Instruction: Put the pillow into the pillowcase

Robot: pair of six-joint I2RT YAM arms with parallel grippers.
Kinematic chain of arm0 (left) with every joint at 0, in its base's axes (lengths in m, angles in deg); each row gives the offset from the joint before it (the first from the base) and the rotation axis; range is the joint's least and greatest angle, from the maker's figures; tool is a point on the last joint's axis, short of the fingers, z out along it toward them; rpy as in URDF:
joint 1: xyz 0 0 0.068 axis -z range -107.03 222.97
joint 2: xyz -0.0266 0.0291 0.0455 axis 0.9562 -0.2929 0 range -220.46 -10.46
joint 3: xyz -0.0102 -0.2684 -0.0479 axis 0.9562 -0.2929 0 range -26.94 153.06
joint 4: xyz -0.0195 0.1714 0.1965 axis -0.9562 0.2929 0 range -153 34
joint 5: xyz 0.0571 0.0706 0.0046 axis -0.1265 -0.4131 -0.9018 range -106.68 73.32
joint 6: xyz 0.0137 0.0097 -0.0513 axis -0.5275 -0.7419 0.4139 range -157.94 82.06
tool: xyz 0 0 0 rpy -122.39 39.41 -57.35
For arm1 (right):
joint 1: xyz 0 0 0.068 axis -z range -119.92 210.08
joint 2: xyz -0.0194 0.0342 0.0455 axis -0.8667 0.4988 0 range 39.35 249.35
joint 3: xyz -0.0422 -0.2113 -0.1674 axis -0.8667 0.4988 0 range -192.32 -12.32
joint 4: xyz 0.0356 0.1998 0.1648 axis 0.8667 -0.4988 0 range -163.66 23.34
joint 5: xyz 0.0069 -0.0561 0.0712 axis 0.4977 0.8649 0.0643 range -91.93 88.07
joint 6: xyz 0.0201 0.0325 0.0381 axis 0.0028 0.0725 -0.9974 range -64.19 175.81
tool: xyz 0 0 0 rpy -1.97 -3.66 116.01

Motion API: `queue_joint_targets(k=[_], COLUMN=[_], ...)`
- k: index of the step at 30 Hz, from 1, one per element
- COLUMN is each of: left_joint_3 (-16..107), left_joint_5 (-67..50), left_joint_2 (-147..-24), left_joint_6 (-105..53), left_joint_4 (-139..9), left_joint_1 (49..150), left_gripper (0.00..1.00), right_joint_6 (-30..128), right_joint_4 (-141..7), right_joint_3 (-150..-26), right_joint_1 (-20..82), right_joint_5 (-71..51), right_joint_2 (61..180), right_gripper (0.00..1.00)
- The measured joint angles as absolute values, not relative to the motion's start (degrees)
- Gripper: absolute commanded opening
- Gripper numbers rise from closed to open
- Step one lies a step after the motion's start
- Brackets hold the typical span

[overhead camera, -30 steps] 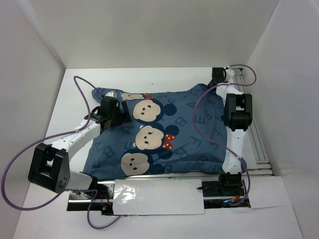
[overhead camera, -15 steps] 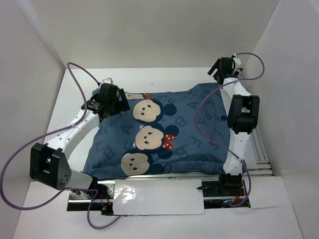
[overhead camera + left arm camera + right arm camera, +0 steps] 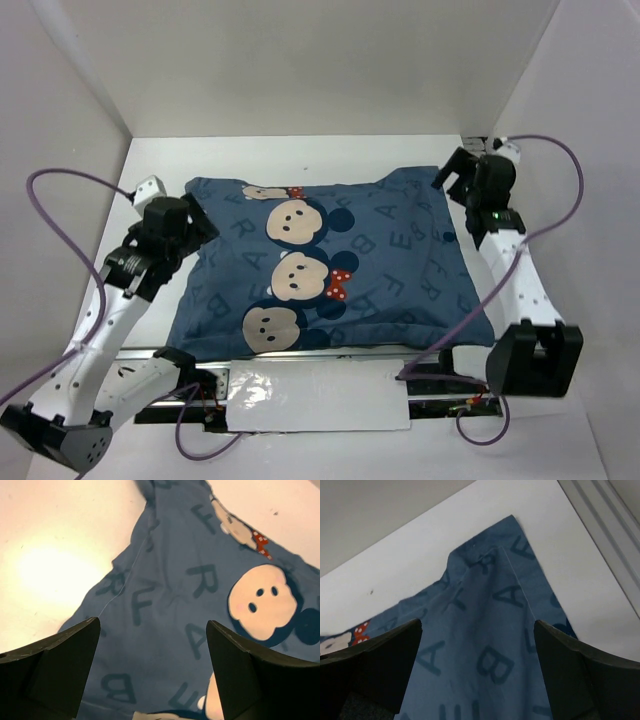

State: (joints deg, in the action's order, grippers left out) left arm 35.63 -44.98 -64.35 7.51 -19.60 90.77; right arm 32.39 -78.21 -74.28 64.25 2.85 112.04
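The blue pillowcase (image 3: 330, 265), printed with letters and mouse faces, lies flat and plump on the white table. The pillow is hidden; no cream fabric shows. My left gripper (image 3: 192, 232) hovers open at the pillowcase's left edge. In the left wrist view the left gripper (image 3: 152, 625) stands wide over the lettered cloth (image 3: 165, 595), with nothing between its fingers. My right gripper (image 3: 452, 180) is open just off the far right corner. In the right wrist view the right gripper (image 3: 477, 624) is apart above that corner of the cloth (image 3: 490, 610), holding nothing.
White walls enclose the table on three sides. A metal rail with a white sheet (image 3: 320, 395) runs along the near edge. Another rail (image 3: 600, 510) lies at the right. Purple cables (image 3: 60, 185) loop off both arms.
Both arms have drawn back outward from the pillowcase. The right gripper has opened and let go of the far right corner. The left gripper has moved from over the left part of the pillowcase to the left edge.
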Motion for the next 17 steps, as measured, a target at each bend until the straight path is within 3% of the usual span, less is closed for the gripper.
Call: queue_joint_targets(k=[6,17], left_joint_3=[30.58,29.4], left_joint_5=[-44.89,-44.89], left_joint_2=[-60.15,-59.43], left_joint_6=[8.84,9.32], left_joint_4=[-18.0,-17.94], left_joint_1=[90.75,90.86], left_gripper=[1.0,1.0], right_joint_6=[33.79,34.31], right_joint_4=[-78.69,-79.11], right_joint_3=[-64.66,-64.81], right_joint_1=[64.25,64.2], right_joint_5=[0.79,-4.43], right_joint_2=[100.63,98.31], right_gripper=[1.0,1.0])
